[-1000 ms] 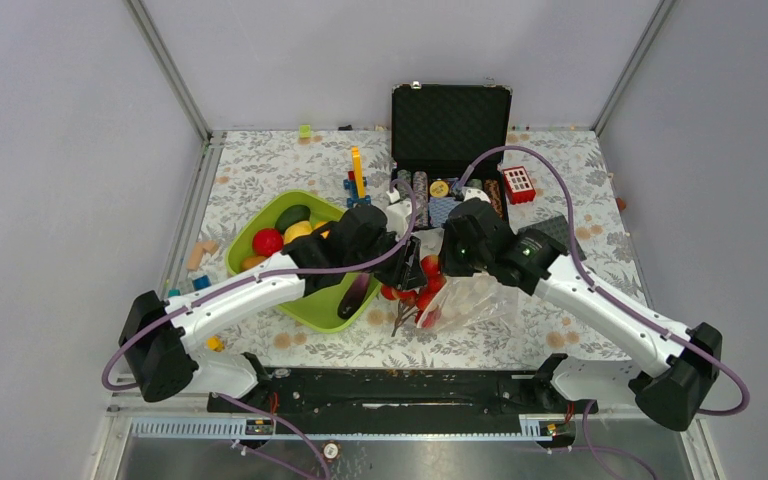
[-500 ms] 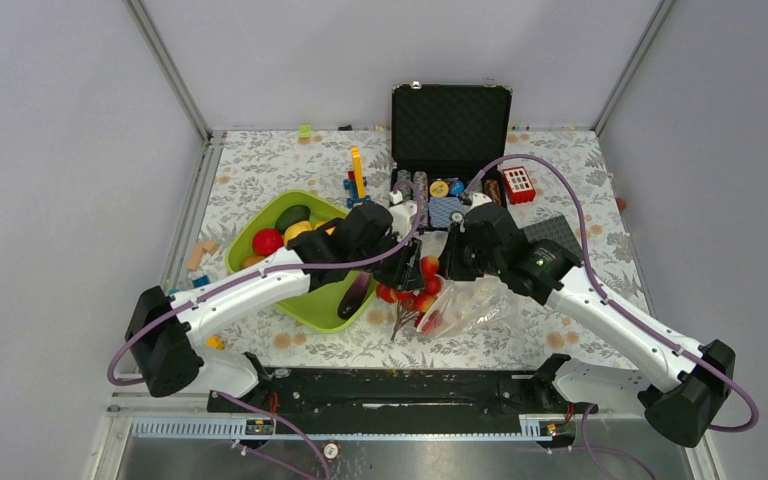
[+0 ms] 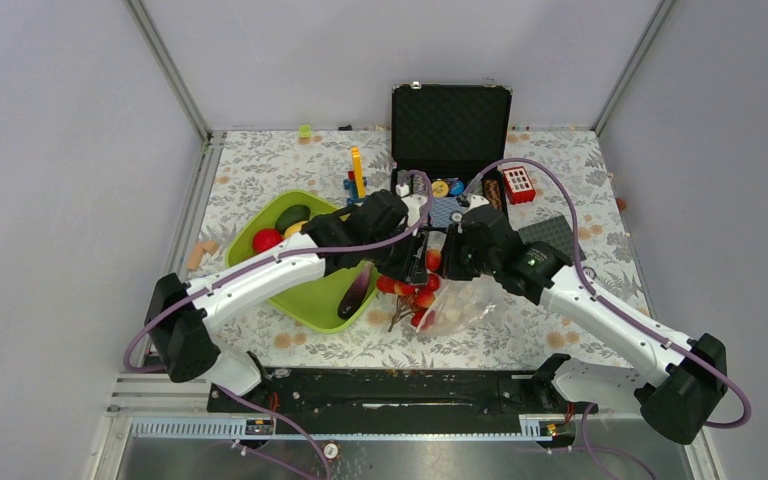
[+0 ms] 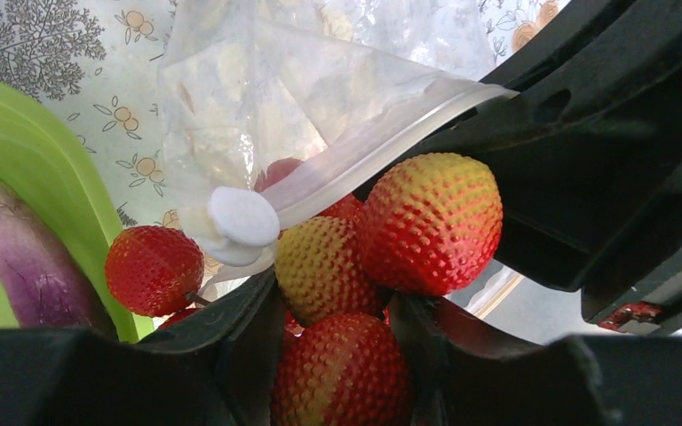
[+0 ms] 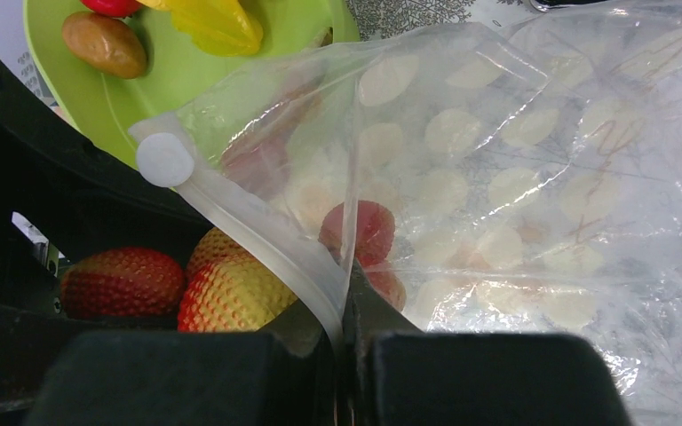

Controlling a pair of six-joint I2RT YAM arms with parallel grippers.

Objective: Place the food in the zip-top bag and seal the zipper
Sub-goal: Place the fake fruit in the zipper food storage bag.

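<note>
My left gripper [image 3: 409, 263] [image 4: 337, 312] is shut on a bunch of red-and-yellow berries [image 4: 342, 373] [image 3: 416, 291], which it holds at the mouth of the zip-top bag [image 3: 467, 303] [image 4: 257, 98]. The right gripper [image 3: 449, 262] [image 5: 344, 330] is shut on the bag's zipper rim and holds that edge up beside the berries [image 5: 231, 297]. A white slider [image 5: 164, 160] sits on the rim. Through the dotted plastic [image 5: 515, 177] I see red berries [image 5: 368, 229] inside. More food lies in the lime-green tray [image 3: 312, 310]: a red piece [image 3: 266, 240], a dark green one [image 3: 292, 215] and a purple one [image 3: 354, 297].
An open black case [image 3: 450, 120] stands at the back with striped chips [image 3: 421, 186] in front of it. A red toy [image 3: 518, 183], a yellow and blue block piece [image 3: 358, 176] and a dark mat [image 3: 560, 230] lie near it. The tray lies under the left arm.
The left gripper has barely moved, still holding the berries at the bag's mouth. The right gripper has shifted slightly back with the bag rim. Neither grip has changed.
</note>
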